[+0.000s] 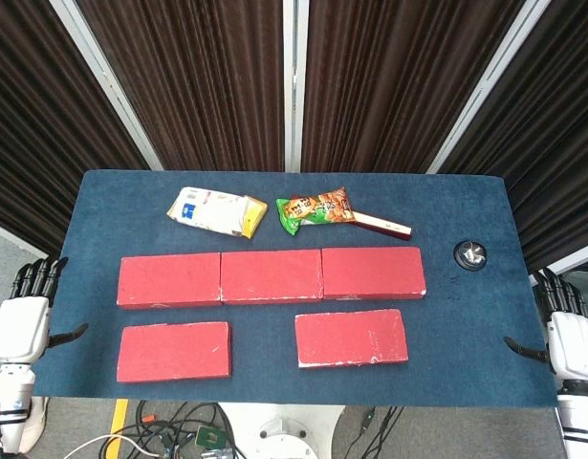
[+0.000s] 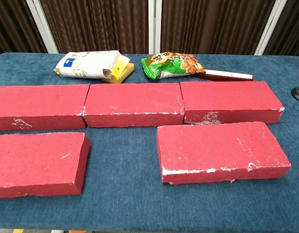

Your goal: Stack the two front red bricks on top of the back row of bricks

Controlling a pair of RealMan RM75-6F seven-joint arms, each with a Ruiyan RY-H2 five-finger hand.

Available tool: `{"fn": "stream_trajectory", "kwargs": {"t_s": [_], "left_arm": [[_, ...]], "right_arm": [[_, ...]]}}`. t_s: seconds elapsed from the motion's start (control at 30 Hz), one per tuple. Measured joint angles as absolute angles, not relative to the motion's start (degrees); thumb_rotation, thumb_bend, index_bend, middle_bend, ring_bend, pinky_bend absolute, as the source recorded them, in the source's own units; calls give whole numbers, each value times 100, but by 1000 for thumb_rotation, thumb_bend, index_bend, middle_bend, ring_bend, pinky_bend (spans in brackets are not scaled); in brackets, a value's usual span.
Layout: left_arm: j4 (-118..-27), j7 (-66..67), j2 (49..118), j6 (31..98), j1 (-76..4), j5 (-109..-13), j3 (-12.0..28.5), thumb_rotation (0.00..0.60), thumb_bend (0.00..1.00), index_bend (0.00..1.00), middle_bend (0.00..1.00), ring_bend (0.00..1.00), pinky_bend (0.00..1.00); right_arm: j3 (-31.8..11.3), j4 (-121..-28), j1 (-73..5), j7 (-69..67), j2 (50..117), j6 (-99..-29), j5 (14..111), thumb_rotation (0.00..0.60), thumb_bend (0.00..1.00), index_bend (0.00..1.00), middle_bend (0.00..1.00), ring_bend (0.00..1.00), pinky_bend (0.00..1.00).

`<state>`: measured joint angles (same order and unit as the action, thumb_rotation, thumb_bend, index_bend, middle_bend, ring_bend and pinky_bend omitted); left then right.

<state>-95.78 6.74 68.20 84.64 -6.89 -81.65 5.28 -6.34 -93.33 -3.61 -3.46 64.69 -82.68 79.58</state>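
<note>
Right now I keep both hands, left hand (image 1: pixel 24 320) and right hand (image 1: pixel 571 335), empty with fingers apart off the counter (image 1: pixel 466 316) edges, leaving the front bricks (image 1: pixel 174 350) free to reach.

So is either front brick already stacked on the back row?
No, both front bricks lie flat on the table, in front of the back row.
</note>
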Motion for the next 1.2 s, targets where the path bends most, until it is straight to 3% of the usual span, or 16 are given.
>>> {"fn": "stream_trajectory", "kwargs": {"t_s": [0.57, 0.87, 1.2], "left_arm": [[-9629, 569, 6758, 8252, -765, -8117, 486, 600, 0, 0, 0, 0, 0], [-9632, 454, 6735, 8222, -760, -8139, 448, 600, 0, 0, 0, 0, 0], [-9661, 428, 6611, 8166, -742, -8149, 372, 600, 0, 0, 0, 0, 0]], "right_arm": [[-352, -9604, -699, 119, 6584, -7756, 8472, 600, 0, 0, 0, 0, 0], [-184, -10118, -1308, 879, 6778, -6807, 8770, 600, 0, 0, 0, 0, 0], [-136, -10471, -1910, 2212, 7579, -5842, 8173, 600, 0, 0, 0, 0, 0]]}}
